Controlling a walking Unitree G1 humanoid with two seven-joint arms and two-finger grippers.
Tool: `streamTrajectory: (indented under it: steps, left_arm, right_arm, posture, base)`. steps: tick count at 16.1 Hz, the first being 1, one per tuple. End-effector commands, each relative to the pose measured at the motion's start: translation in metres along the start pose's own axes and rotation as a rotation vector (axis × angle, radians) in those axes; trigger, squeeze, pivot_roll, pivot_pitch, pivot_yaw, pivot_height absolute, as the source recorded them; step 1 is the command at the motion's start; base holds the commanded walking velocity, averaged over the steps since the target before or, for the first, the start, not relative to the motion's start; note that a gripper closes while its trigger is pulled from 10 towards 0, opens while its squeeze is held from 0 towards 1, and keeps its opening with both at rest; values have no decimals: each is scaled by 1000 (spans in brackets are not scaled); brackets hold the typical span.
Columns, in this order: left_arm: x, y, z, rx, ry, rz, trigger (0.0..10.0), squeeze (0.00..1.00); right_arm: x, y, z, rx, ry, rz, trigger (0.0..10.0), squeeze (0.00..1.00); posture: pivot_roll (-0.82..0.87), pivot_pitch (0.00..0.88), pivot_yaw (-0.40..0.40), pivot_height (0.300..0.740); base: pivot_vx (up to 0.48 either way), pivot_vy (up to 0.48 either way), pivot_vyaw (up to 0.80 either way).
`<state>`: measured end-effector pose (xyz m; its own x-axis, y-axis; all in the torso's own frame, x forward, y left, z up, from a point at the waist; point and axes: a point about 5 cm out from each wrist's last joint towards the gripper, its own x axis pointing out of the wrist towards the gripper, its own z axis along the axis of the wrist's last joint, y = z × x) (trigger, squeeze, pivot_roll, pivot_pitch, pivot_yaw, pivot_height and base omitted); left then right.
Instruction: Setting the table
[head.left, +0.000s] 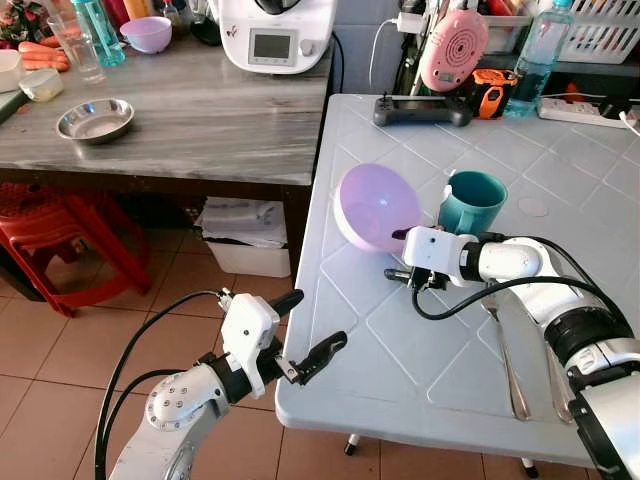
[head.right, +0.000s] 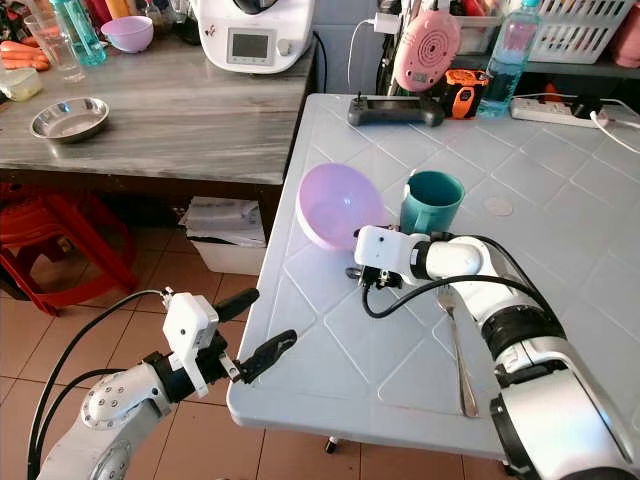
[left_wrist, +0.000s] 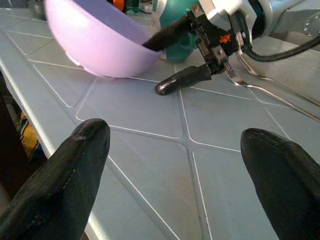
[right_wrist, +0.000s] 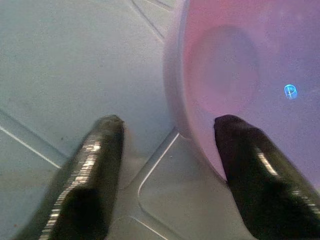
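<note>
Your right gripper (right_wrist: 167, 132) straddled the tilted purple bowl's (head.left: 375, 205) rim near the table's (head.left: 420, 350) left edge, fingers apart; your left gripper (head.left: 308, 335) hovered open.

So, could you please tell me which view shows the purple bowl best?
The left eye view: the whole purple bowl sits tilted on the white table beside the teal cup. The wrist views crop it.

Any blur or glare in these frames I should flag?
Head views: sharp and evenly lit, soft sheen on the purple bowl. Left wrist view: the left end effector is soft in the foreground, the table beyond crisp. Right wrist view: fairly sharp, with a small blue glint on the bowl.
</note>
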<state>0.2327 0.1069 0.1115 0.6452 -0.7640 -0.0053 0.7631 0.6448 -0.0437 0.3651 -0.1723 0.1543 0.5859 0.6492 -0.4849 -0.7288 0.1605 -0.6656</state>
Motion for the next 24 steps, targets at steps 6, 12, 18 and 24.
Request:
streamTrajectory:
  steps: [6,12,18,24]
  left_arm:
    - [1,-1,2,15,-1,-8,10000,0]
    - [2,-2,-1,14,1,-6,10000,0]
    - [7,1,-1,30,2,6,10000,0]
    - [14,6,-2,38,-10,28,10000,0]
  right_arm:
    - [-4,-1,-6,-61,26,-23,0,0]
    - [-7,-5,-6,-124,30,-65,0,0]
    - [-2,-15,18,-229,-79,-115,0,0]
    - [3,-14,42,-252,-228,-165,0,0]
  posture:
    - [3,117,8,740]
    - [1,109,5,740]
    - [-2,85,9,740]
    - [-12,56,12,740]
  base:
    - [0,0,0]
    - [0,0,0]
    - [0,0,0]
    - [0,0,0]
